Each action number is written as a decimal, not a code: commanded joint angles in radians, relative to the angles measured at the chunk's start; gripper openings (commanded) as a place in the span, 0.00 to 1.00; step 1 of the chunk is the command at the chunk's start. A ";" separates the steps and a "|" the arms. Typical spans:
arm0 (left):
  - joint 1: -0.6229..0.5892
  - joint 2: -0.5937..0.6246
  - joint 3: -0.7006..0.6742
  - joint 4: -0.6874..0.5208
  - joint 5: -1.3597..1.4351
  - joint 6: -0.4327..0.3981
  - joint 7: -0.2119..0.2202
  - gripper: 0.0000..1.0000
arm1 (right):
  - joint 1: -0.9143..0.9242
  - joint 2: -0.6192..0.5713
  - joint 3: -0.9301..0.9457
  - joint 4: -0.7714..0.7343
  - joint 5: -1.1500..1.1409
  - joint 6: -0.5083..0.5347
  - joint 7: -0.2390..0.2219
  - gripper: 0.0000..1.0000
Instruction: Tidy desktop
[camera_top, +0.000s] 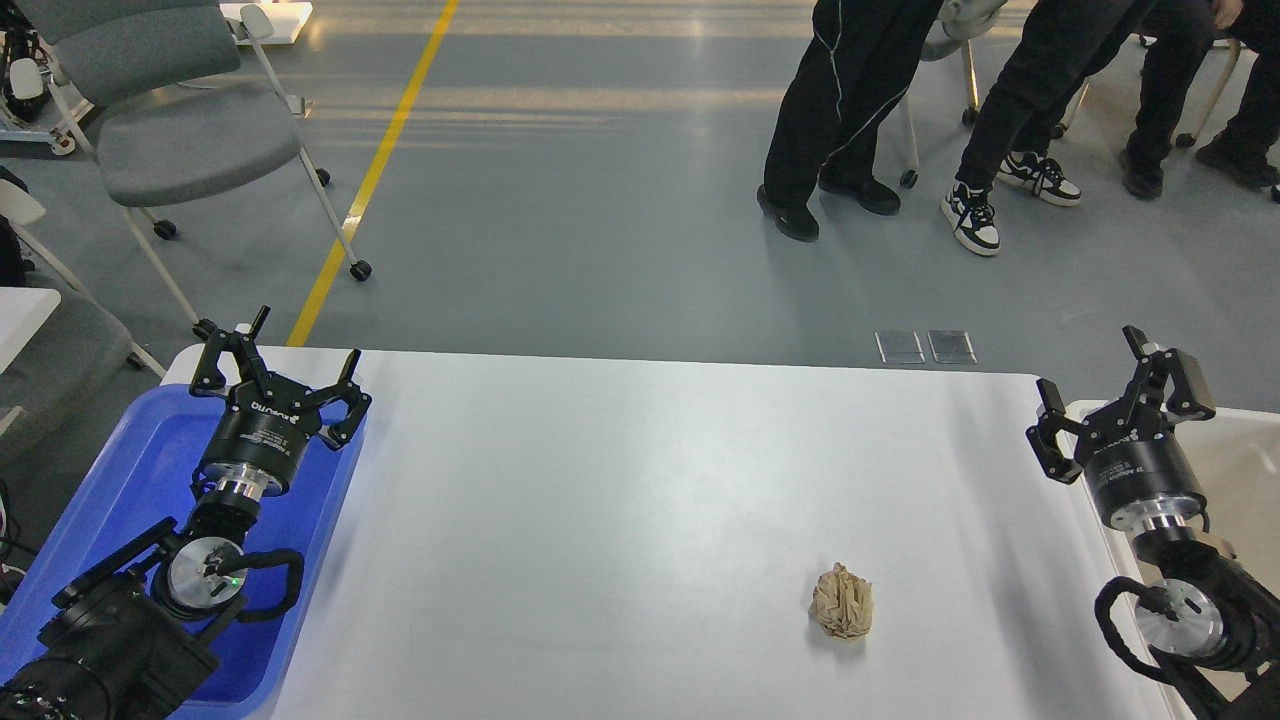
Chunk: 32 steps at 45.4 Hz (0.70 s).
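Paper, crumpled into a tan ball (842, 600), lies alone on the white desk (620, 520), toward the near right part of its top, well apart from both arms. The desk fills the middle of the head view, broad and slightly glossy, with rounded far corners, its far edge running across below the grey floor (600, 220).

At the left a blue tray (150, 450) sits against the desk's left edge. The left pincer (282, 372) is poised over the tray's far right corner, its fingers spread wide apart and pointing away from the camera, with nothing between them. The black arm behind it runs down to the lower left corner of the view, above the tray's floor.

At the right a cream-white bin (1240, 470) stands just beside the desk's right edge. The right pincer (1120, 395) hangs over the bin's far left corner, fingers also spread apart and empty, pointing up and away.

Beyond the desk, a yellow line (375, 170) crosses the floor, a grey chair on castors (180, 130) stands at far left, and the legs of several people in black trousers (850, 100) show at far right. Two small clear plates (925, 346) are set in the floor just past the desk's far edge.
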 joint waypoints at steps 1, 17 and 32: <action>0.000 0.000 0.002 -0.001 0.000 -0.002 0.000 1.00 | 0.011 -0.004 0.002 0.001 0.001 -0.004 -0.017 1.00; 0.000 0.000 0.002 0.000 0.000 -0.002 0.000 1.00 | 0.014 -0.045 0.012 0.093 0.062 -0.020 -0.190 1.00; 0.000 0.000 0.002 0.000 0.000 -0.002 0.000 1.00 | 0.017 -0.268 -0.139 0.285 0.041 -0.006 -0.212 1.00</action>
